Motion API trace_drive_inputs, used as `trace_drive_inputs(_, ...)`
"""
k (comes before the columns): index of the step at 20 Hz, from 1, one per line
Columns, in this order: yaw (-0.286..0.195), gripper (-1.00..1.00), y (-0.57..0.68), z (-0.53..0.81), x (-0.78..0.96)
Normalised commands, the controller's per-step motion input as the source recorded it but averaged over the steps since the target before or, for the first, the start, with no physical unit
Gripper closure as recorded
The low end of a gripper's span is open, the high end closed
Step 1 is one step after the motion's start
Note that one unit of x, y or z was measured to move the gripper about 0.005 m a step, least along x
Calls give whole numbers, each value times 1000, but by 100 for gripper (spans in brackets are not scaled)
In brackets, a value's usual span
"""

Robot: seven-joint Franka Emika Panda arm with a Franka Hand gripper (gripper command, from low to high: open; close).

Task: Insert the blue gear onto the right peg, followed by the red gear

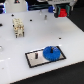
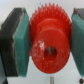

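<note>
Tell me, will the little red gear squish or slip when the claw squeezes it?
Probably not. The red gear looks like hard moulded plastic with crisp teeth, so it should stay stiff. The claw has green padded fingers on both sides, which likely grip well. It is round, though, so if dropped on the table it might roll.

Pincer (image 2: 46, 40) raised at far edge in exterior view, pads (image 2: 21, 37) clamped on red gear (image 2: 47, 42).
</note>
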Motion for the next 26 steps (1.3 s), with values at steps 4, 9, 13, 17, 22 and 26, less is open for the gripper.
trace_drive_inputs(4,0,100,-321,464,756)
trace_drive_inputs(9,0,100,-224,406,794)
trace_drive_inputs(13,0,100,-138,366,817)
trace_drive_inputs(17,0,100,-127,365,828)
trace_drive_inputs(22,0,100,-149,302,817)
trace_drive_inputs(26,0,100,-186,224,800)
